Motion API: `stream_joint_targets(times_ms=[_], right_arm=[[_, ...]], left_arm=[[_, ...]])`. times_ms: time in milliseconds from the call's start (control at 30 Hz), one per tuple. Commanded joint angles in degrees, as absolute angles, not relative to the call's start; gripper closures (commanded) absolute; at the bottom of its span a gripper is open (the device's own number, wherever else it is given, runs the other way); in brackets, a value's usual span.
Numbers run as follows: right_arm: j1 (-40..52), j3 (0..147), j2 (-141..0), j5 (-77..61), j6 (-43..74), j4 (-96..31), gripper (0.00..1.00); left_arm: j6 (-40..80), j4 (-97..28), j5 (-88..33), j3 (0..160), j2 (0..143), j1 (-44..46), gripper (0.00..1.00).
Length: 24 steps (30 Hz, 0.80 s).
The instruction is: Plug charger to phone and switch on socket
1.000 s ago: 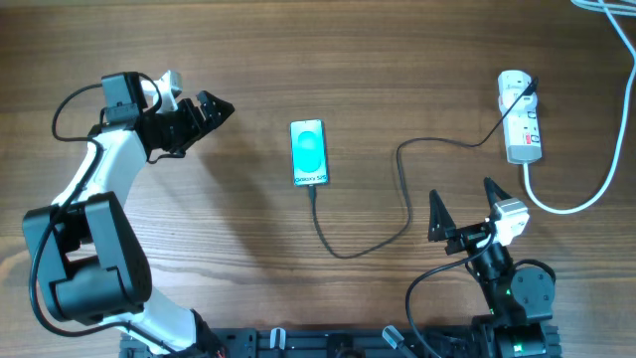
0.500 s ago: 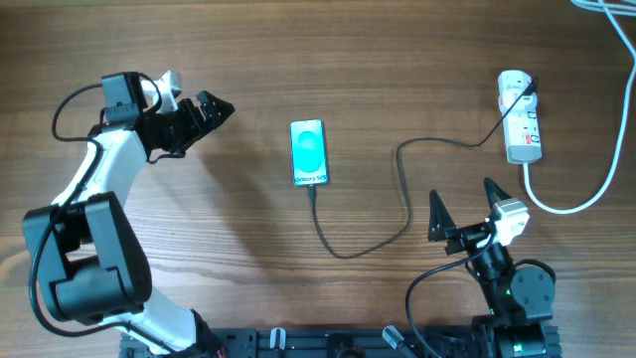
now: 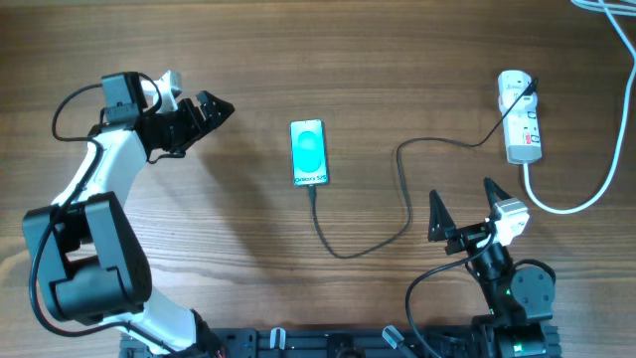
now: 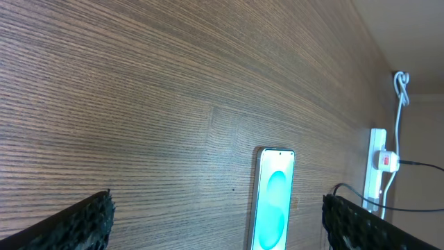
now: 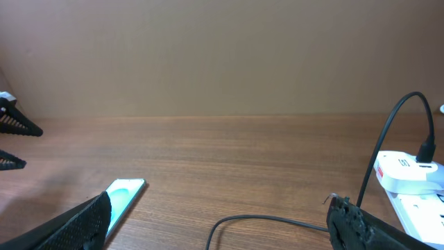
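Observation:
The phone [image 3: 309,152] lies face up mid-table, its teal screen lit; it also shows in the left wrist view [image 4: 274,201] and the right wrist view [image 5: 122,197]. The thin black charger cable [image 3: 406,204] runs from the white socket [image 3: 521,117] in a loop, and its free end meets the phone's near edge. The cable [image 5: 277,220] and socket [image 5: 415,182] show in the right wrist view, and the socket in the left wrist view [image 4: 377,167]. My left gripper [image 3: 216,108] is open and empty, left of the phone. My right gripper [image 3: 460,191] is open and empty, near the cable loop.
A thick white cord [image 3: 581,204] leaves the socket's near end and curves off the right edge toward the far right corner. Bare wood lies between the left gripper and the phone. The arm bases stand at the near edge.

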<state>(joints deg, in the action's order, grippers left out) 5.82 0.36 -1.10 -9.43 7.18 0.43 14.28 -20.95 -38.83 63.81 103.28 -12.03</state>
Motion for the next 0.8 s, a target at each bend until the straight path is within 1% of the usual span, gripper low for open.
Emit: stream_joint_targets(times_ms=[0, 567, 667, 767], right_arm=[[6.04, 0.30, -0.21, -9.91, 6.13, 0.71, 0.00], [6.04, 0.30, -0.21, -9.91, 6.13, 0.71, 0.00], [6.04, 0.30, -0.21, -9.91, 6.13, 0.71, 0.00], [6.04, 0.30, -0.21, -9.91, 6.13, 0.71, 0.01]], left_arm=[[14.17, -20.82, -39.03, 63.70, 103.07, -12.12, 0.00], [14.15, -20.64, -38.68, 63.70, 103.77, -12.14, 0.00], [14.15, -20.62, -35.99, 63.70, 103.28, -11.55, 0.00], [14.15, -20.62, -31.88, 63.70, 99.81, -9.23, 0.00]])
